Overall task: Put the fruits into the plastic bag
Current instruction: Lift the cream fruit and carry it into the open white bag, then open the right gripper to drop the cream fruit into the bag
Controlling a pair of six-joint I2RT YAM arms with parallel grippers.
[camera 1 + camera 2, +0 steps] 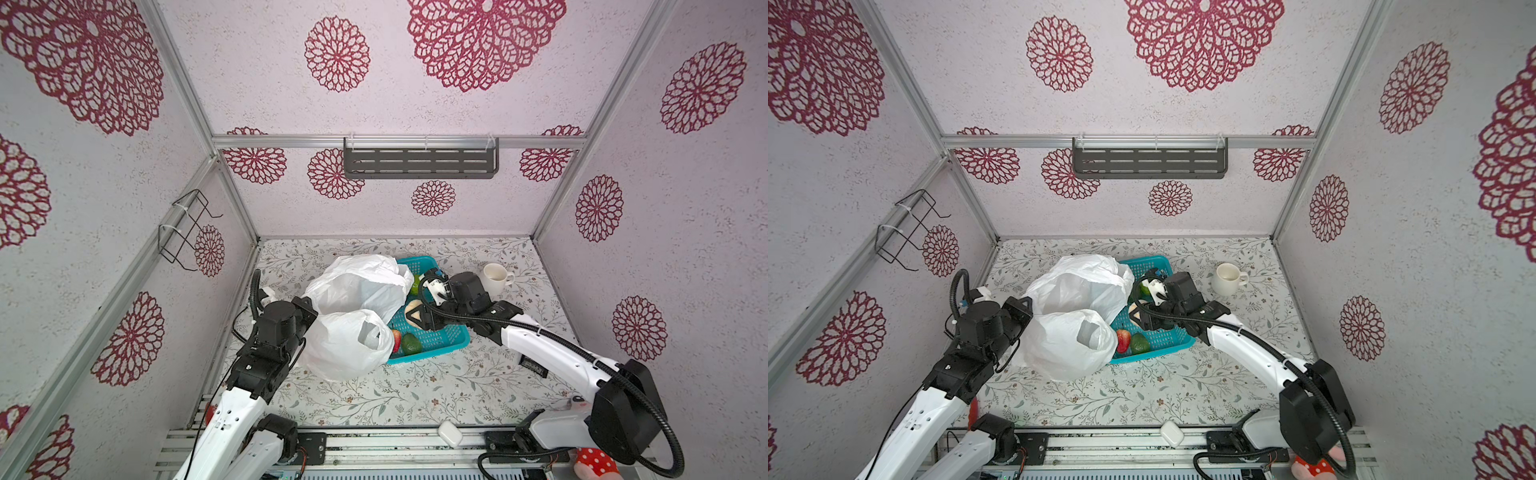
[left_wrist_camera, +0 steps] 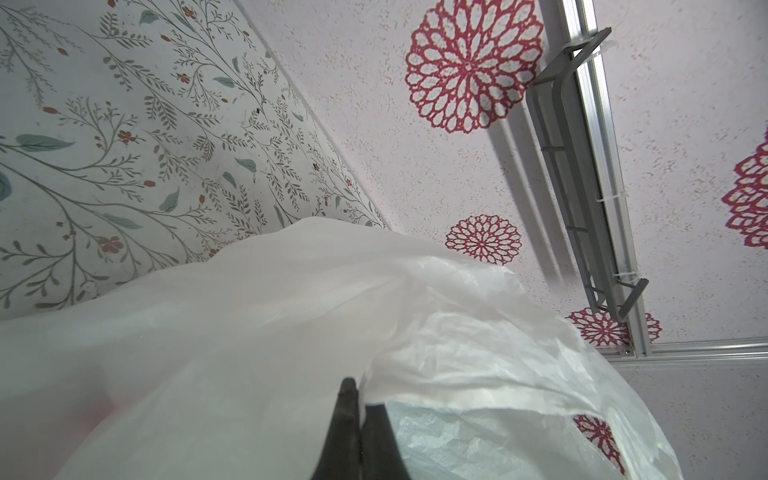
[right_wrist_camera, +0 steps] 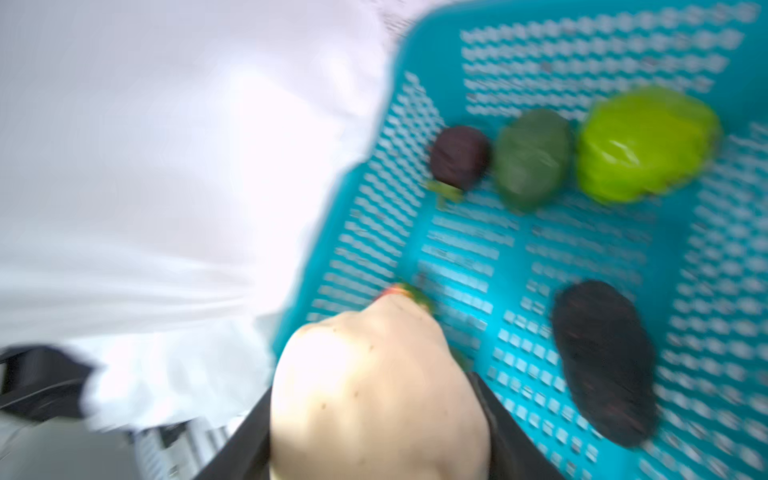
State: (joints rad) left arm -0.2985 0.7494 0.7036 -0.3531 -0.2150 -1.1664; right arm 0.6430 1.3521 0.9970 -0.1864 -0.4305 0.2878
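Over on the left, the left pincer point(image 2: 358, 395) is clamped fully shut on the thin, crinkly, translucent white plastic bag point(image 1: 347, 349), pinching its edge. The bag billows left of the desk's middle, its right side draped over the left rim of the teal perforated plastic basket point(image 1: 436, 350), which sits mid-desk toward the back edge. So the holding job is covered.

Moving right into the basket: at its near left corner the red fruit point(image 1: 396, 338) and the dark green oval fruit point(image 1: 411, 344) lie touching, right beside the bag. At the far end sits the bright green round fruit point(image 1: 417, 283), half hidden by the arm. I make out nothing inside the bag, so I'd call this early going: the pick-up step.

And here's the action: the right pincer point(image 3: 370, 386), jaws roughly half open, grips the pale yellow knobbly fruit point(image 1: 411, 311), a finger pressed on either flank. The wrist view is smeared, but the fruit is clear of the basket floor.

Next move, as I read it: carry left over the rim and find the bag's opening. That needs the left side to hold the mouth open, or the fruit lands on plastic and rolls off.
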